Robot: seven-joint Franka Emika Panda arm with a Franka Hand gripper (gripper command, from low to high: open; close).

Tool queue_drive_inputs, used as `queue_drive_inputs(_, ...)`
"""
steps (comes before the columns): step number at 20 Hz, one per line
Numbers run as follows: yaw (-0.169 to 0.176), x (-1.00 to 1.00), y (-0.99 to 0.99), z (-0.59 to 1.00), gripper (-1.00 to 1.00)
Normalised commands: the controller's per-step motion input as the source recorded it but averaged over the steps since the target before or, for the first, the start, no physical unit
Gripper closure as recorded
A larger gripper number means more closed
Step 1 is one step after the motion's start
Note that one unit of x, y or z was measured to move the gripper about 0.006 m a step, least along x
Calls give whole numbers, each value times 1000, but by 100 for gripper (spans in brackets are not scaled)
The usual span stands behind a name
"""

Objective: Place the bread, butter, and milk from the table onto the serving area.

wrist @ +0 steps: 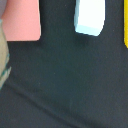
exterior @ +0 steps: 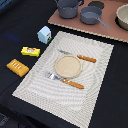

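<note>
In the exterior view the orange-brown bread, the yellow butter pack and the white, teal-sided milk carton lie on the dark table. All three are off the left edge of the serving area, a striped beige placemat. The mat bears a round tan plate with orange-handled cutlery on either side of it. The wrist view shows the milk, a yellow sliver of the butter and a corner of the reddish-brown board. A gripper finger shows at the left edge of the wrist view.
A reddish-brown board behind the mat holds grey pots and a pale bowl. Its corner shows pink in the wrist view. Dark tablecloth surrounds the mat.
</note>
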Motion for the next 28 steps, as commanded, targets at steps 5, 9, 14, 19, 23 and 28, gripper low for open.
queue_drive_inputs(5, -3, 19, -632, -201, -100)
queue_drive_inputs(9, 0, 0, -796, -188, -100)
queue_drive_inputs(14, 0, -4, -883, -184, -100)
queue_drive_inputs(19, 0, -81, -905, -245, -100)
queue_drive_inputs(23, 0, -75, -877, -273, -100)
queue_drive_inputs(28, 0, -36, -820, -298, -100)
